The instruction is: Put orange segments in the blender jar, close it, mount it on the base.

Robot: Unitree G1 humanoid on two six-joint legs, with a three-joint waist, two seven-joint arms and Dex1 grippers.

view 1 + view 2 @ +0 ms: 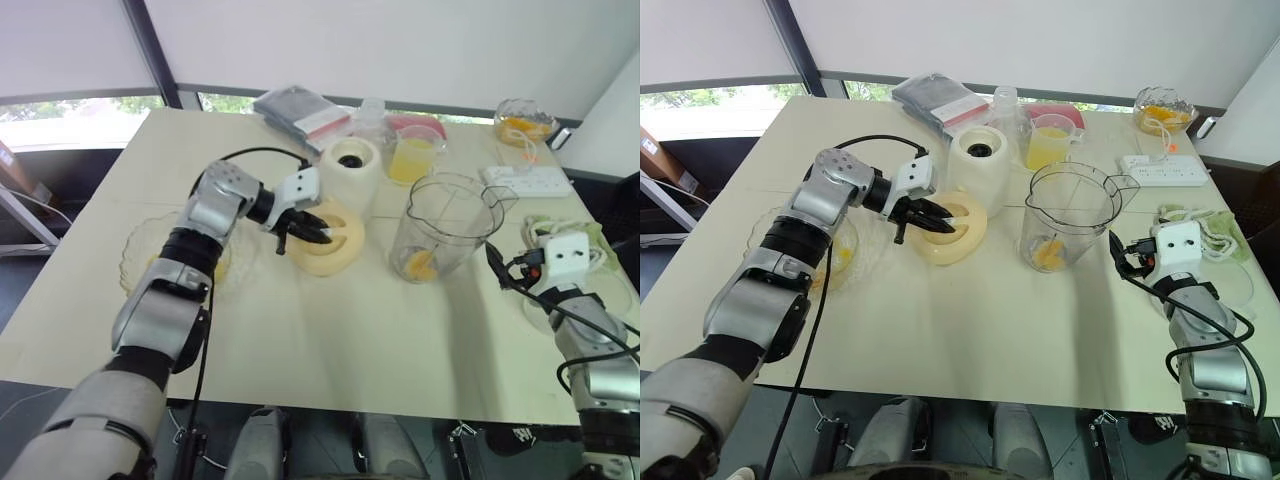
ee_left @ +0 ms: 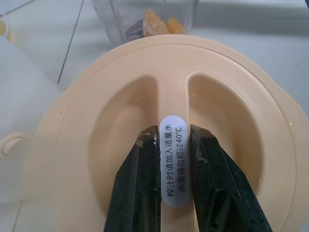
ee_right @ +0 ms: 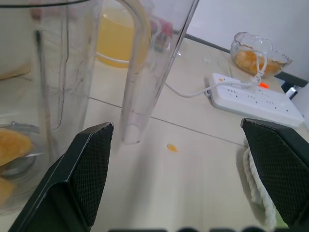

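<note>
Right fingers (image 3: 193, 169) wide by blender jar (image 1: 445, 225) | left fingers (image 2: 176, 193) clamping lid (image 2: 159, 121) ridge

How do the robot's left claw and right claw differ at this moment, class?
The left claw is shut on the cream lid's centre ridge; the right claw stands open and empty. The left is above the table beside the base; the right faces the blender jar's handle. Both have black fingers.

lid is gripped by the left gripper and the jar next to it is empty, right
Not quite. The left gripper does grip the lid by its ridge, but the jar isn't empty: the left wrist view shows orange segments at its bottom.
</note>
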